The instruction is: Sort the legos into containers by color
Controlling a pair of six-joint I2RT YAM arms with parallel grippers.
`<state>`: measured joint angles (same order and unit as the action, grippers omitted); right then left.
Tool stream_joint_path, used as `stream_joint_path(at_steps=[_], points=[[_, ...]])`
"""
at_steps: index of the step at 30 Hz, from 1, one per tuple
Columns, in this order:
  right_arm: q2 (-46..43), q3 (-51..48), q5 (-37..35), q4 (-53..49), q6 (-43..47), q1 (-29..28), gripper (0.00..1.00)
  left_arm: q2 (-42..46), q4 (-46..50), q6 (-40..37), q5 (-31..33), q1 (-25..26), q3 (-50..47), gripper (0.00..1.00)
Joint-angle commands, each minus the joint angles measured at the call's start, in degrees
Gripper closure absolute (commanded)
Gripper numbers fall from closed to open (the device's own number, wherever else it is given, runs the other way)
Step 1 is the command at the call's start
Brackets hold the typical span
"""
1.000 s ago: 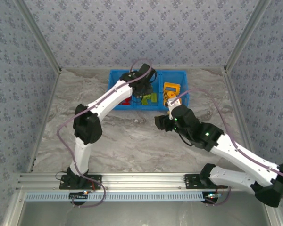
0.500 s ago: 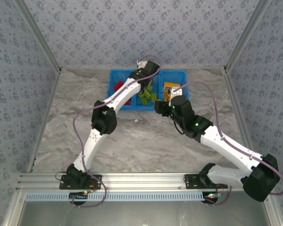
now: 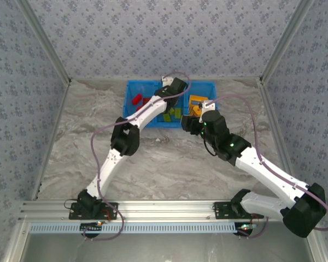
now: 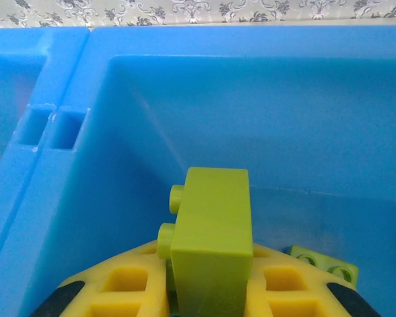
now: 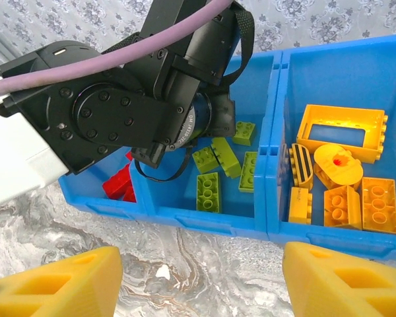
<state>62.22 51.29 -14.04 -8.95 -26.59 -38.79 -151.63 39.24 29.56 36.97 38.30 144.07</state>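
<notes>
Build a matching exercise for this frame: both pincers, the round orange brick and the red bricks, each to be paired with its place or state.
Things
1. left pincer
2. right pincer
3. round orange brick
4. red bricks

Places or states
A. in the right compartment of the tray
B. open, above the table on the near side of the tray
C. in the left compartment
D. shut on a lime green brick above the middle compartment

Pairs: 1-D, 2-B, 3-A, 4-C
</notes>
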Motion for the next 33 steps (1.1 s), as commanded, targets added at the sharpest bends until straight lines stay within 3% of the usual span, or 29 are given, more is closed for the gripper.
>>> stream_joint_path(at_steps=[1, 9, 15, 22, 29, 33], points=[[-1.13, -0.17, 0.86, -1.57, -1.51, 0.46, 0.32, -0.94, 3.94, 0.23, 2.89, 0.36, 2.17, 0.77], [-1.55, 0.42, 1.19, -2.92, -1.99, 0.46, 0.32, -0.21, 9.18, 1.14, -0.88, 0.46, 2.97, 0.69], [-1.60, 1.58, 1.56, -4.70, -1.89, 0.46, 0.31, 2.22, 11.51, 1.44, -1.65, 1.06, 3.00, 0.51], [-1.72, 2.77, 4.79, -5.40, -0.52, 0.44, 0.32, 7.79, 13.60, 3.11, -1.70, 1.75, 2.97, 0.46], [-4.74, 3.35, 9.86, -3.18, 2.78, 0.02, 0.32, 18.25, 20.67, 8.79, -1.06, 2.07, 1.50, 0.43], [-8.13, 2.89, 10.06, -3.59, 4.29, 0.38, 0.32, 30.55, 21.88, 11.22, -2.52, 1.46, -9.98, 0.38]])
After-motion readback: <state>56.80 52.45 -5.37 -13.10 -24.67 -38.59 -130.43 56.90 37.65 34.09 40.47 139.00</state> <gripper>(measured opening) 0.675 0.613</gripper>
